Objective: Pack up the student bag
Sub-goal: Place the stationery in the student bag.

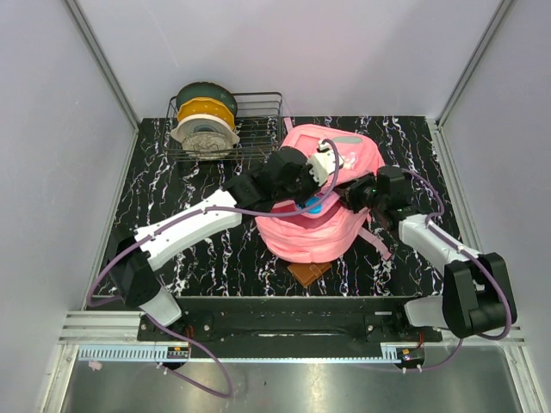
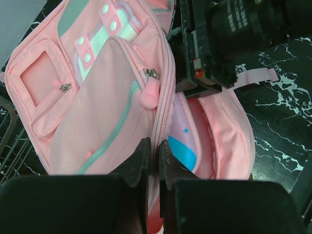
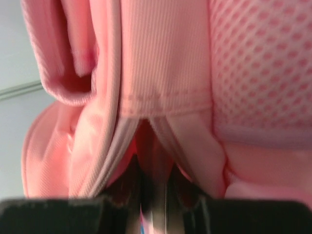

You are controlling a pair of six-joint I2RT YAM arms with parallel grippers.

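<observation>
The student bag, big, soft and pink, lies in the middle of the black marbled table. Its main zip is parted, and a pale pink and blue thing shows inside. In the left wrist view my left gripper is shut on the zipper edge of the bag, on the front-pocket side of the opening. My right gripper comes from the right and meets the opposite rim. In its own view the right gripper is buried in pink fabric, with a fold of it pinched between its fingers.
A wire rack with dishes stands at the back left. A flat brown thing sticks out from under the bag's near edge. A pink strap trails beside my right arm. Grey walls close in the table.
</observation>
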